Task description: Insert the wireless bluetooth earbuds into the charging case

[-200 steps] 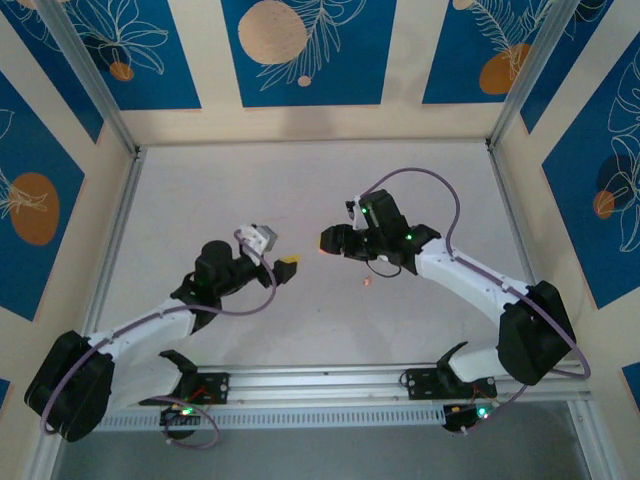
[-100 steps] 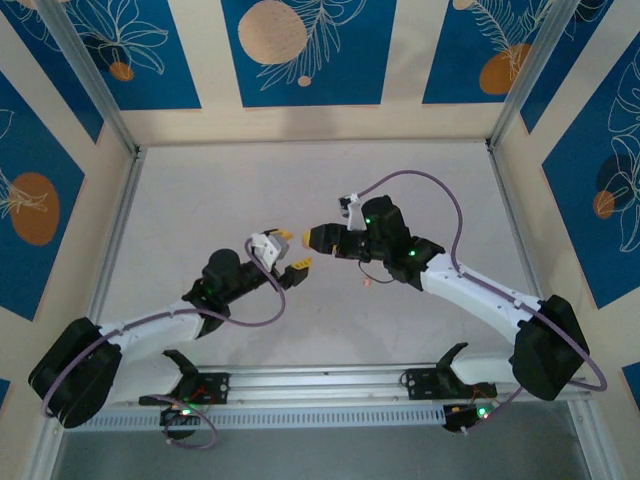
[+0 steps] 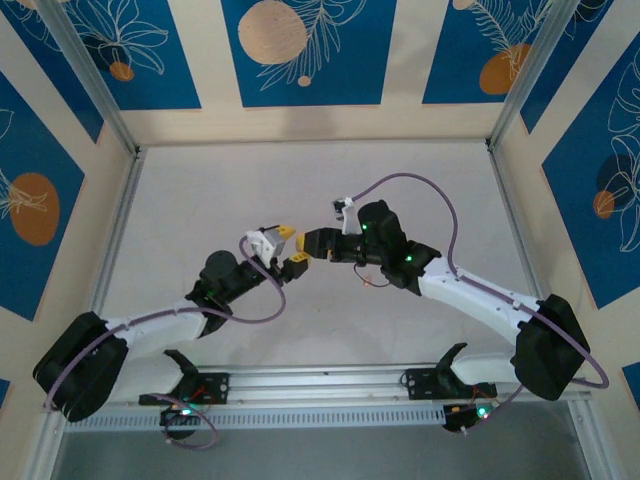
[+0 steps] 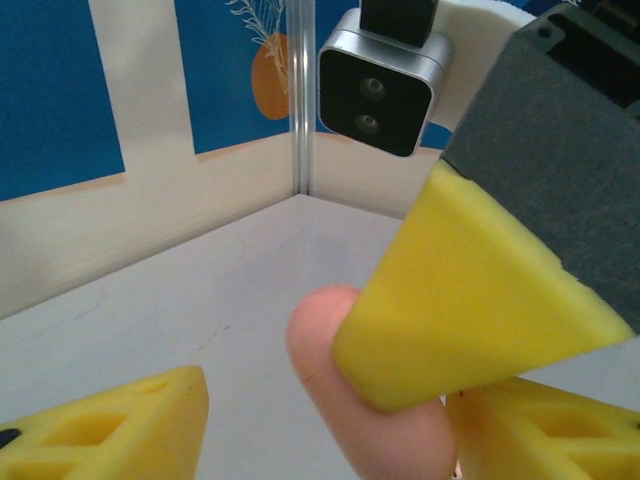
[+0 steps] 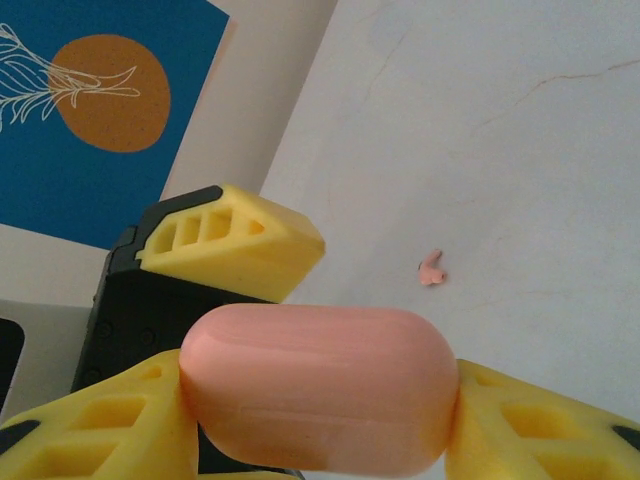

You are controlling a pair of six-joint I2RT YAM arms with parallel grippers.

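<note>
**Left hand** (image 4: 325, 440): two yellow fingers stood apart at the lower corners.
**Charging case** (image 4: 322, 335): salmon-pink; its rounded end rose between them, clear of the finger on the view's left.
**Right hand** (image 4: 450, 300): one yellow finger lay across the case, with the black body behind.
**Wrist camera** (image 4: 385, 85): silver, sat above.
**Counter** (image 4: 200, 290): pale.
**Wall panels** (image 4: 60, 90): blue and cream.

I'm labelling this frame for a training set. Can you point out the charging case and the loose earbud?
charging case (image 5: 318, 388): right wrist view, middle of its rounded pink shell.
loose earbud (image 5: 432, 269): right wrist view, centre of the small pink piece.
</note>
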